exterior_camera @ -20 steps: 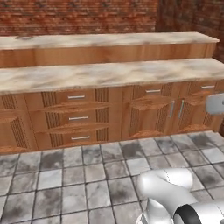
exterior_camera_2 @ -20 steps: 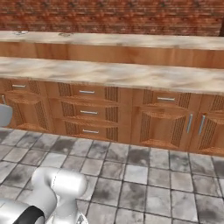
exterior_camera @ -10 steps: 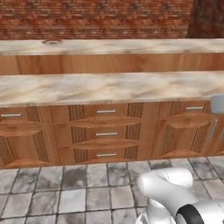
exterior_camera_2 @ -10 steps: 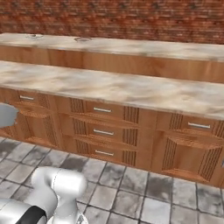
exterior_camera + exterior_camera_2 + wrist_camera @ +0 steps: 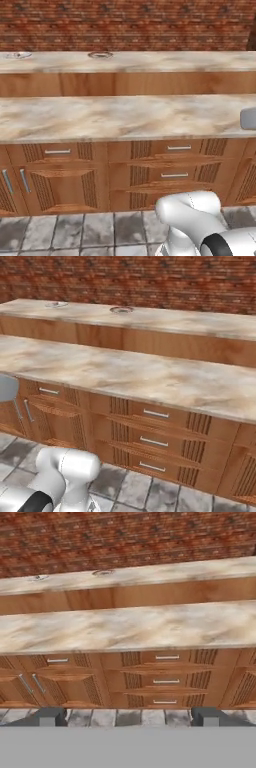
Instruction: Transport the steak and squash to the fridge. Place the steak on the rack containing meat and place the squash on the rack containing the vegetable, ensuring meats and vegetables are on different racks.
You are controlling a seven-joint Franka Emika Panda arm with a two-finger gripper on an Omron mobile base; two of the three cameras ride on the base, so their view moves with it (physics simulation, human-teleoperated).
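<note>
- Gripper [image 5: 127, 716] stood wide open, its two dark fingertips [image 5: 50, 716] far apart at the bottom of the hand view, holding nothing.
- Near counter [image 5: 120, 117]: a long slab of beige, veined marble-look stone, smooth and matte.
- Below it, warm wood cabinets [image 5: 65, 175] with ribbed panels; a stack of three drawers [image 5: 172, 175] with short silver bar pulls; doors to the left with vertical handles.
- Far counter [image 5: 150, 61]: the same stone on a higher step with a plain wood front; two small round flat things [image 5: 100, 54] lay on it, too small to identify.
- Back wall [image 5: 125, 22]: rough red-brown brick.
- Floor [image 5: 75, 232]: mottled grey stone tiles, dark grout.
- Steak, squash and fridge: location could not be told.
</note>
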